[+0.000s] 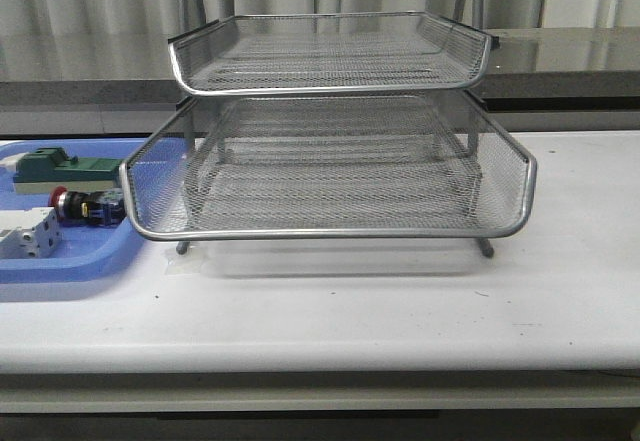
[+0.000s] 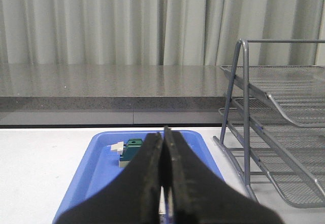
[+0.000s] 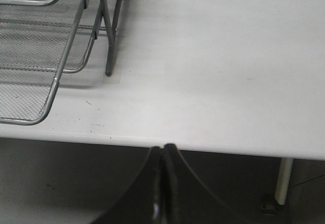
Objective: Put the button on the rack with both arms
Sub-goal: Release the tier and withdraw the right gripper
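The button [image 1: 88,205], red cap and black body, lies on its side in the blue tray [image 1: 95,261] at the table's left, just left of the rack's lower front rim. The silver wire-mesh rack [image 1: 330,161] stands mid-table, its tiers bare. Neither arm shows in the front view. In the left wrist view my left gripper [image 2: 163,132] is shut with nothing in it, aimed over the blue tray [image 2: 101,158]; the button is hidden behind its fingers. My right gripper [image 3: 163,148] is shut and holds nothing, off the table's front edge, with the rack [image 3: 45,56] beyond it to one side.
A green block [image 1: 60,169] [image 2: 133,151] lies at the back of the blue tray and a white-grey block [image 1: 28,235] at its front. A grey counter [image 1: 560,56] and curtains stand behind the white table [image 1: 400,311]. A table leg [image 3: 283,182] shows below the edge.
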`<state>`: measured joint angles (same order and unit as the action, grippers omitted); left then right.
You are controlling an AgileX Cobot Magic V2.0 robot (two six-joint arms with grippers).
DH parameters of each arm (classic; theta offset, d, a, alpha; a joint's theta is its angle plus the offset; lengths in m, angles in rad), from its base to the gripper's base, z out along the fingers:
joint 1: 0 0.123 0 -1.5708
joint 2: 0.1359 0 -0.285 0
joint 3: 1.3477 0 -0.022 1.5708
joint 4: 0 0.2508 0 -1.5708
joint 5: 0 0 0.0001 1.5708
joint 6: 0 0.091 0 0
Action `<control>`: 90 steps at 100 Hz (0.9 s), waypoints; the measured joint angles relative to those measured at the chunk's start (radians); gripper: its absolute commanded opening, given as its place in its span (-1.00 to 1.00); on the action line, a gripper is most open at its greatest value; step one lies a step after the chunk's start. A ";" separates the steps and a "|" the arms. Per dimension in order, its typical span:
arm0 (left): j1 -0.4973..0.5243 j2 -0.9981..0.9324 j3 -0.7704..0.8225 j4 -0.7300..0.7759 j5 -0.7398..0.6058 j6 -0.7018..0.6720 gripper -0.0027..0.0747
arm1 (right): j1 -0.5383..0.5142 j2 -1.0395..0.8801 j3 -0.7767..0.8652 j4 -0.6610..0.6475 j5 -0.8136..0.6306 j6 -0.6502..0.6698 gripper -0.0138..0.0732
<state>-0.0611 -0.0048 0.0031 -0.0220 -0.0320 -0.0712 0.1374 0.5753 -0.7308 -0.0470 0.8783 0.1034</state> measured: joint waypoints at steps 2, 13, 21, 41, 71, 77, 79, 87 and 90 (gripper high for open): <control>0.000 0.000 0.000 0.000 0.000 0.000 -0.98 | 0.000 0.000 0.000 0.000 0.000 0.000 -0.84; 0.000 0.000 0.000 0.000 0.000 0.000 -0.98 | 0.000 0.000 0.000 0.000 0.000 0.000 -0.84; 0.000 0.000 0.000 0.000 0.000 0.000 -0.98 | 0.000 0.000 0.000 0.000 0.000 0.000 -0.84; 0.000 0.000 0.000 0.000 -0.028 0.000 -0.98 | 0.000 0.000 0.000 0.000 0.000 0.000 -0.84; 0.000 0.043 -0.081 -0.104 0.132 0.000 -0.98 | 0.000 0.000 0.000 0.000 0.002 0.000 -0.84; 0.000 0.098 -0.137 -0.106 0.153 0.000 -0.98 | 0.000 0.000 0.000 0.000 0.002 0.000 -0.84; 0.000 0.121 -0.158 -0.106 0.158 0.000 -0.98 | 0.000 0.000 0.000 0.000 0.002 0.000 -0.84; 0.000 0.219 -0.241 -0.106 0.179 0.000 -0.98 | 0.000 0.000 0.000 0.000 0.002 0.000 -0.84; 0.000 0.271 -0.274 -0.106 0.189 0.000 -0.98 | 0.000 0.000 0.000 0.000 0.002 0.000 -0.84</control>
<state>-0.0611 0.2658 -0.2713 -0.1277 0.1572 -0.0712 0.1374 0.5753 -0.7308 -0.0470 0.8800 0.1034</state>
